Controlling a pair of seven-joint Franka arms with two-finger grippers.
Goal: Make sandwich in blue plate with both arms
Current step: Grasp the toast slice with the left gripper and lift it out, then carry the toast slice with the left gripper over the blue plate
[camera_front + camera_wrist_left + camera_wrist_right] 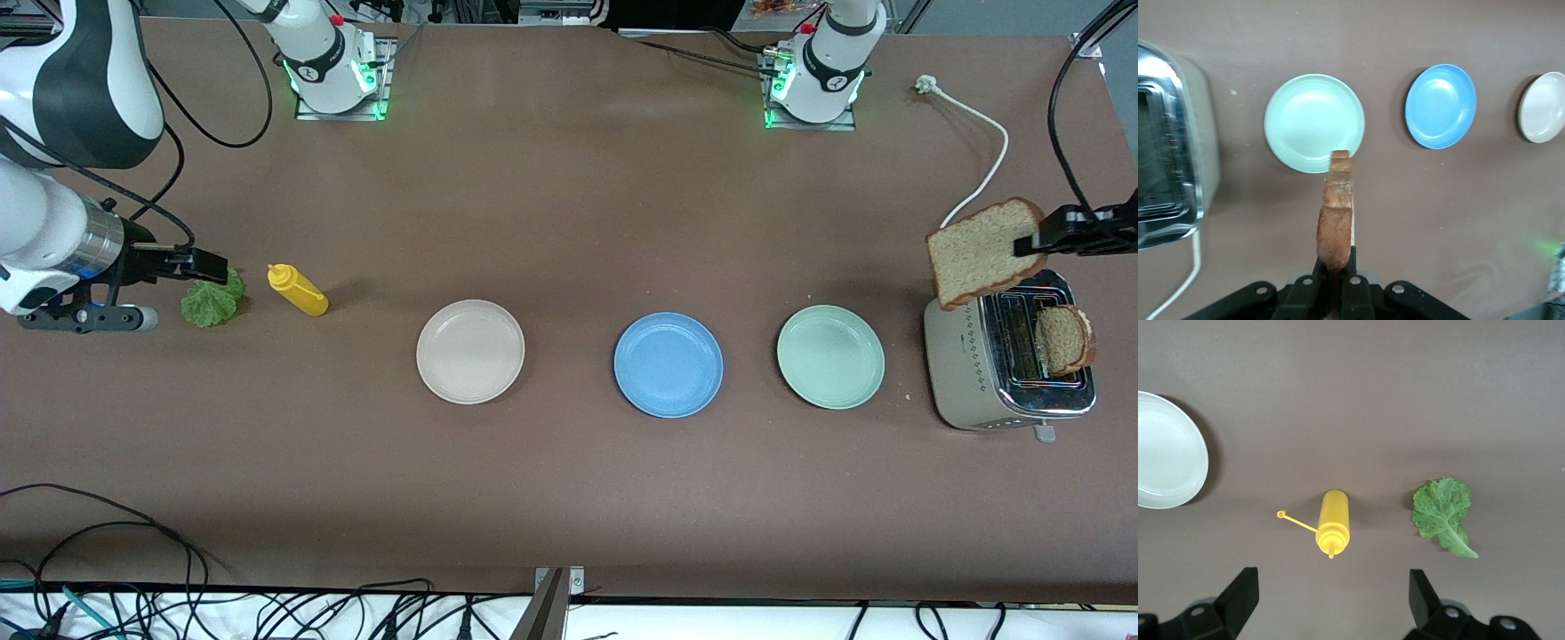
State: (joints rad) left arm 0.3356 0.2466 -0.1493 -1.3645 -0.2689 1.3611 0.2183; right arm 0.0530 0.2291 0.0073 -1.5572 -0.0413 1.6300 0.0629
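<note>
I am holding a bread slice (982, 252) in the left gripper (1038, 242), fingers clamped tight on one edge of it, and I am carrying it in the air over the toaster (1009, 364) at the left arm's end of the table. A second bread slice (1063, 339) is sitting upright in one of the toaster's slots. My right gripper (206, 264) is hanging with its fingers spread wide and nothing between them, over the lettuce leaf (213, 300) at the right arm's end of the table.

I am judging the task to be at its start. The blue plate (668, 364) is lying bare in the middle of the row, between the cream plate (470, 351) and the mint-green plate (830, 356). Nothing is on any plate. Left to do, as I read it: the held slice onto the blue plate, the lettuce on top, then the toaster's slice to close it.

The left wrist view is giving me the slice edge-on, its crust (1336, 220) lined up over the mint-green plate's rim (1281, 100) rather than the blue plate (1440, 105), so a sideways carry is needed. The right wrist view is showing the open fingertips (1245, 587), the leaf lying flat, and the yellow sauce bottle (1333, 530) standing upright with its cap hanging by a strap, which the front view is too distant to make plain. Only the front view is showing both arms and the toaster's remaining slice together.
</note>
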